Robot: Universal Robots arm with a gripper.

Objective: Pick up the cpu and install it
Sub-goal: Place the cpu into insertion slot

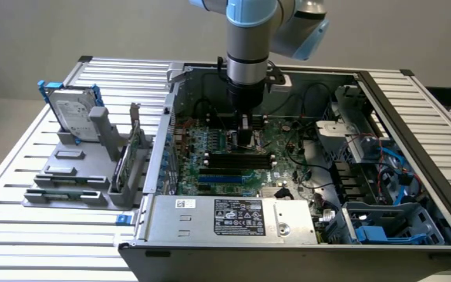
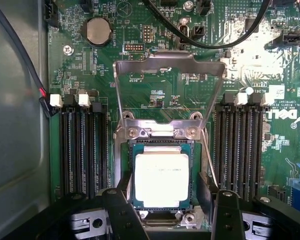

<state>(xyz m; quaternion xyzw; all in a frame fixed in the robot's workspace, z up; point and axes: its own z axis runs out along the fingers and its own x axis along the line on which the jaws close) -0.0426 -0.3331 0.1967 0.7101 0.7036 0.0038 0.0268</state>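
as cpu (image 2: 161, 179) lies in socket (image 2: 160, 131), pincer (image 2: 165, 189) spread astride, dell board (image 2: 285, 121)

Open PC case (image 1: 413, 176) lies on slatted table (image 1: 22, 235). Grey rack (image 1: 69, 198) on exterior view's left: hard drive (image 1: 73, 113) upright, memory sticks (image 1: 134, 145) on edge. Power supply (image 1: 234, 218) along case's near wall.

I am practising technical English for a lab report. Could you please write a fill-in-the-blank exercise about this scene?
On the motherboard, the cpu lies in its ___.
The socket's metal plate is not closed but ___.
The gripper is ___ and holds nothing.
The hard drive stands ___ the computer case.
Missing words: socket; open; open; outside.
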